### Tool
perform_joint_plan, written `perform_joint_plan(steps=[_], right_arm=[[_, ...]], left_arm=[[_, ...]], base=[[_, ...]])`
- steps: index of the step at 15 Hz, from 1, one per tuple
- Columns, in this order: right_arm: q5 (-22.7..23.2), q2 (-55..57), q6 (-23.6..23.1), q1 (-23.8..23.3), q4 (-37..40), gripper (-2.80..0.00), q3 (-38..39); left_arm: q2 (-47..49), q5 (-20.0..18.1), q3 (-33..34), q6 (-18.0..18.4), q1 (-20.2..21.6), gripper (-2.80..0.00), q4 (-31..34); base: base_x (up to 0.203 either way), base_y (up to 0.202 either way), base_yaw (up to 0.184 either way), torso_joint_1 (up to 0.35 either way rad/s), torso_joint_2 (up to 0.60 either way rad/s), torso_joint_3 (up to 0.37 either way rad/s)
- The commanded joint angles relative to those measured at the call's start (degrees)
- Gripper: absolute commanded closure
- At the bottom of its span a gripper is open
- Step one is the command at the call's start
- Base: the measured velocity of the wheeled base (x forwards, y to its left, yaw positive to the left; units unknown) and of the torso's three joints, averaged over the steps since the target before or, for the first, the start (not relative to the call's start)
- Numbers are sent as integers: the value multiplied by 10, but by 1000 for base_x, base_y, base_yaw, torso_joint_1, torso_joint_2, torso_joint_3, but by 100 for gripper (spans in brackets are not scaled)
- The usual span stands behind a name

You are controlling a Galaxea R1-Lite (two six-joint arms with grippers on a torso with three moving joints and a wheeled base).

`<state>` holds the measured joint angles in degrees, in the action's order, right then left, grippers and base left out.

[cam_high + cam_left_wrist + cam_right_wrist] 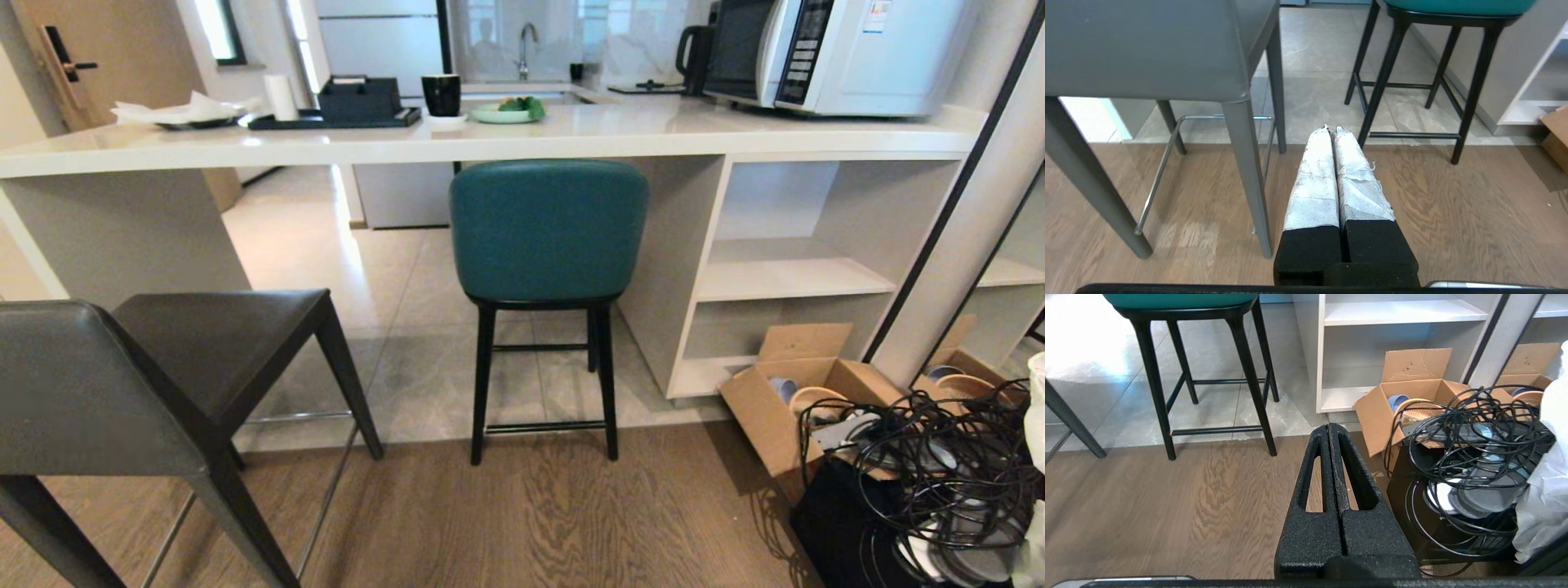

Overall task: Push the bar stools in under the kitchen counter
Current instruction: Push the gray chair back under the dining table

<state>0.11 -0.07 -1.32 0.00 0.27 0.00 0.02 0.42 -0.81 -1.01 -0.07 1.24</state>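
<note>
The teal bar stool (pixel 549 233) stands at the white kitchen counter (pixel 490 139), its back just below the slab's front edge and its black legs (pixel 1249 371) at the line between tile and wood floor. The dark grey bar stool (pixel 139 384) stands nearer to me at the left, out on the wood floor, clear of the counter. Neither arm shows in the head view. My left gripper (pixel 1332 130) is shut and empty, low over the wood floor between the grey stool's leg (pixel 1247 175) and the teal stool's legs. My right gripper (pixel 1329 426) is shut and empty too.
White open shelves (pixel 788 273) close the counter's right end. An open cardboard box (pixel 804 396) and a black box with tangled cables (pixel 922 482) sit on the floor at the right. A microwave (pixel 841 53), tray, cup and plate stand on the counter.
</note>
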Motion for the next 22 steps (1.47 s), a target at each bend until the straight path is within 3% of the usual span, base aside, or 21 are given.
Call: perform_joint_plan(steps=[1,5,22], right_arm=[[0,1,-1,0,0,0,1],[0,1,0,0,0,0,1],[0,1,0,0,0,0,1]], left_arm=[[2,1,-1,-1,0,0,0],[2,0,-1,-2,0,0,0],[2,1,0,-2,0,0,0]], base=[[0,0,0,0,0,0],[-2,47,0,1,1,1],[0,196,-1,2,1,3]])
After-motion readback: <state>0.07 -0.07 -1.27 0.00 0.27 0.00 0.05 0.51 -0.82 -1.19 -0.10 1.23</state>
